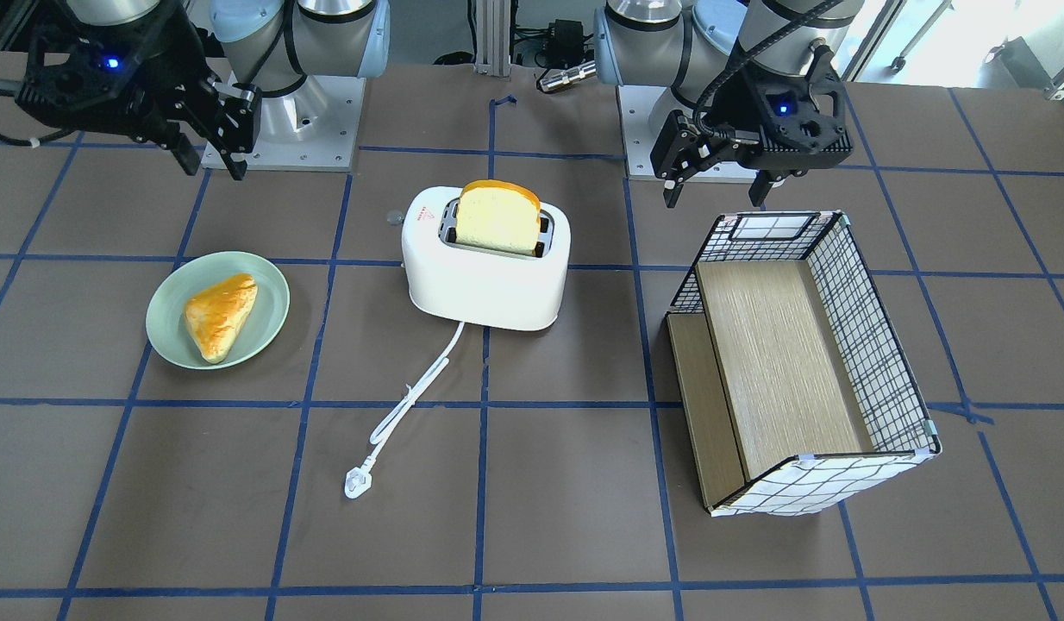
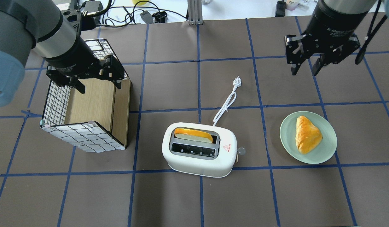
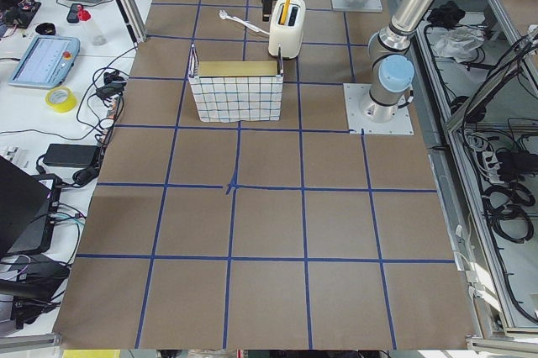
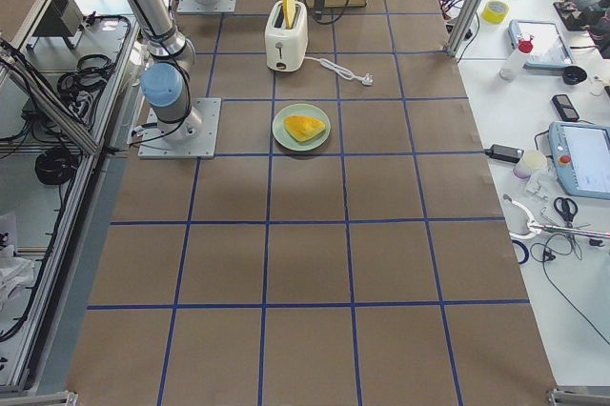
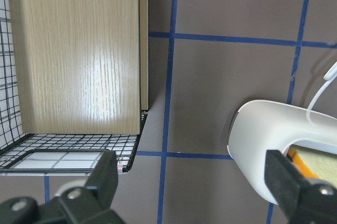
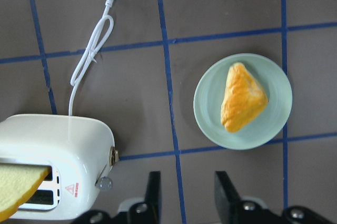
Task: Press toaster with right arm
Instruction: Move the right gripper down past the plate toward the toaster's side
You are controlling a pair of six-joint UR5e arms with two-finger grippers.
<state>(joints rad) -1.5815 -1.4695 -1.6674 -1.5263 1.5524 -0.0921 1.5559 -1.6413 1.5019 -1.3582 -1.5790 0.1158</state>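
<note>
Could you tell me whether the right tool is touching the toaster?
Apart. The overhead view shows the right tool hanging well away from the toaster, with a wide gap between them.

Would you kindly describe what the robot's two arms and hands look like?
The left arm and right arm are silver-grey with pale-blue joint caps. The left hand and right hand are black, two-fingered, each with a blue light. A black ribbed hose runs along the left wrist.

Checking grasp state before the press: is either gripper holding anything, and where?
Nothing held. The right gripper is open and empty, well clear of the toaster; the left gripper is open and empty by the basket.
</note>
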